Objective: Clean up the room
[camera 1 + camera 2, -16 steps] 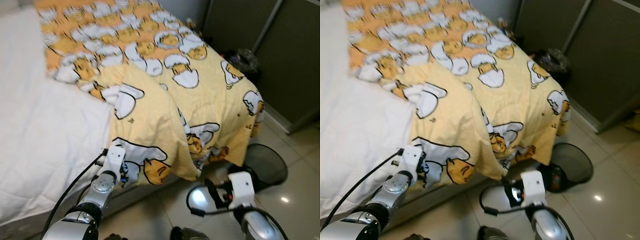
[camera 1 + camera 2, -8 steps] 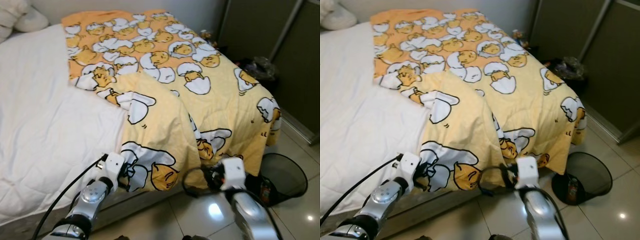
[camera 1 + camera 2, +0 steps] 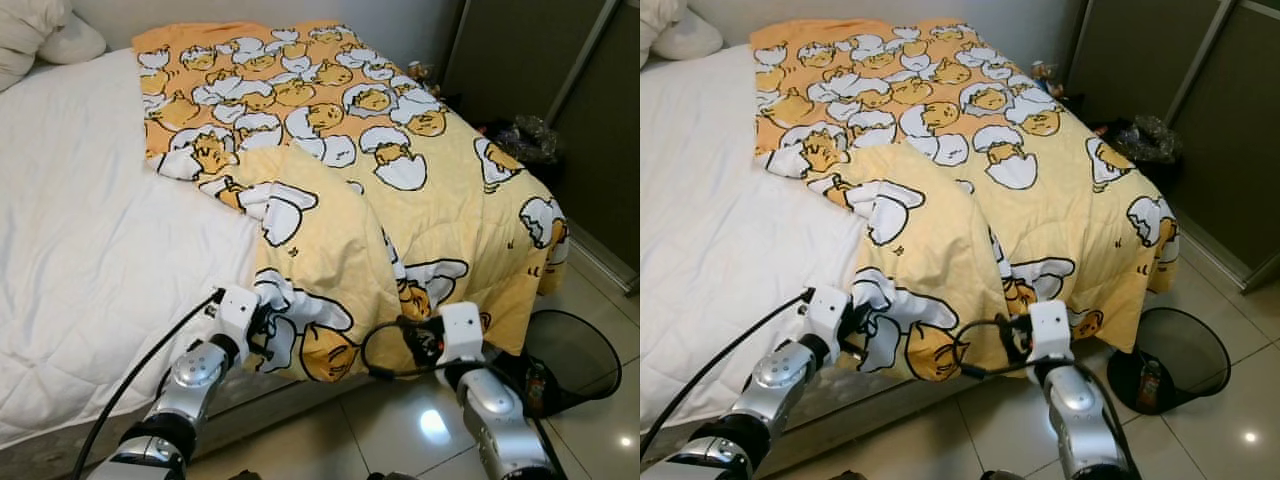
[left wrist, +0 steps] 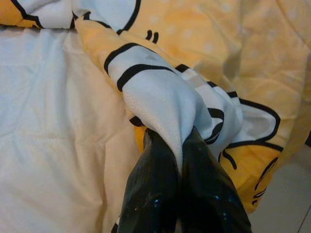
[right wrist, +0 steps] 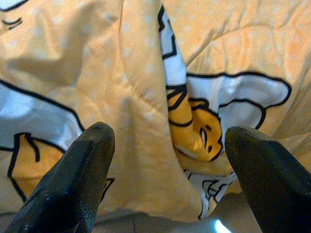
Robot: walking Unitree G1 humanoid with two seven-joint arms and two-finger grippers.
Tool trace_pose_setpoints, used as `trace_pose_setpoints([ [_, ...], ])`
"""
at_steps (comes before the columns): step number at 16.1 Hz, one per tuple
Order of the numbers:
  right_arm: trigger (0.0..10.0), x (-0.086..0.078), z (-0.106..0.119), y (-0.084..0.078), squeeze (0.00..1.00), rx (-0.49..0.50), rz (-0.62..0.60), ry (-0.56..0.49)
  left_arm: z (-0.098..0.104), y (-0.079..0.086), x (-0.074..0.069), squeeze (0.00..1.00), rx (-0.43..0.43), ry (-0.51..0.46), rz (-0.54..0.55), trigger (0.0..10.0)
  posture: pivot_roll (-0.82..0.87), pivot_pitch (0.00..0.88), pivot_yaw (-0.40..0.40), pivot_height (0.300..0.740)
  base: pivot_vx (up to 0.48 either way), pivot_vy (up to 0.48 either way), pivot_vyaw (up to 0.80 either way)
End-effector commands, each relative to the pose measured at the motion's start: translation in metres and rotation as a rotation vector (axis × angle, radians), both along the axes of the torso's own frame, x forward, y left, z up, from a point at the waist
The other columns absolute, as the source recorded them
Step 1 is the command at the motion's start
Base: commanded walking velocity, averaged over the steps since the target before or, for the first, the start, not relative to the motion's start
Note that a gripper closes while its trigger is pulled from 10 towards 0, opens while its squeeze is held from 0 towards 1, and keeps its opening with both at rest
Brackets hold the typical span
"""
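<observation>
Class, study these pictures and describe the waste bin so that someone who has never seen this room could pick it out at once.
Start at the bed, with its yellow cartoon-egg quilt hanging over the foot corner. On the glossy tiled floor beside that corner, below the quilt's hanging edge, stands the waste bin. It is round, black, see-through mesh, unlike the crumpled dark bag lying farther back by the dark wardrobe doors.

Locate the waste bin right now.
The black mesh waste bin stands on the tiled floor at the robot's right, beside the bed's foot corner, just past the hanging edge of the yellow quilt and beyond the right hand.
</observation>
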State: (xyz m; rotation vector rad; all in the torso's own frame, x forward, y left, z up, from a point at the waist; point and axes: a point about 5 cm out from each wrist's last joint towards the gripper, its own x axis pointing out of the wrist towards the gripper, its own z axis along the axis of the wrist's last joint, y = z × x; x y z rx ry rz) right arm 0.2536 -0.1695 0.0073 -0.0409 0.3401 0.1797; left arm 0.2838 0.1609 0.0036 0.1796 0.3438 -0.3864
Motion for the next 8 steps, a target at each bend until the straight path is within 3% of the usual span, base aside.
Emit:
trace_pose_setpoints([
  [1, 10.0, 0.001, 0.0, -0.001, 0.0, 0.006, -0.003, -0.006, 0.009, 0.0, 0.008, 0.0, -0.011, -0.029, 0.007, 10.0, 0.0, 0.0, 0.013, 0.74, -0.326, 0.0, 0.0],
  [6, 10.0, -0.001, -0.004, 0.002, 0.0, 0.01, 0.012, 0.001, 0.005, -0.012, 0.004, 0.0, 0.021, -0.03, -0.047, 10.0, 0.0, 0.0, 0.01, 0.74, -0.46, 0.0, 0.0],
  [8, 10.0, -0.001, -0.005, 0.0, 0.0, 0.009, 0.018, 0.004, 0.002, -0.024, 0.0, 0.0, 0.007, -0.014, -0.128, 10.0, 0.0, 0.0, 0.007, 0.74, -0.48, 0.0, 0.0],
])
